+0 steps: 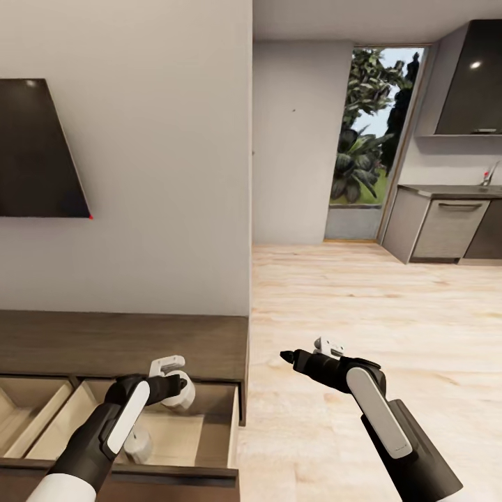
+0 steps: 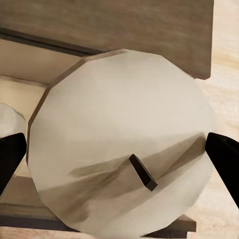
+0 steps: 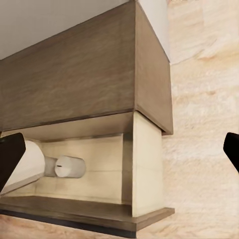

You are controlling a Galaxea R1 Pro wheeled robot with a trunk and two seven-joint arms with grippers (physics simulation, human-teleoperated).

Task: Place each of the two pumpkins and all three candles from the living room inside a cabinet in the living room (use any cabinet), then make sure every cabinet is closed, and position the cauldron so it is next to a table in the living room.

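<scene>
The dark-brown cabinet (image 1: pixel 125 341) runs along the wall at lower left, with two of its pale drawers pulled out. My left gripper (image 1: pixel 178 383) hangs over the right-hand open drawer (image 1: pixel 209 425), shut on a cream candle (image 1: pixel 187 399). In the left wrist view that candle (image 2: pixel 119 99) sits between the two black fingers, wick end facing the camera. A second candle (image 1: pixel 139 446) stands in the same drawer, partly behind my left arm, and appears upright in the right wrist view. My right gripper (image 1: pixel 287 358) is open and empty over the floor, right of the cabinet.
A dark TV panel (image 1: pixel 35 153) hangs on the wall above the cabinet. The wall ends at a corner (image 1: pixel 251 174). Pale wood floor (image 1: pixel 362 300) stretches right toward a kitchen counter (image 1: pixel 446 223) and a glass door (image 1: pixel 369 139).
</scene>
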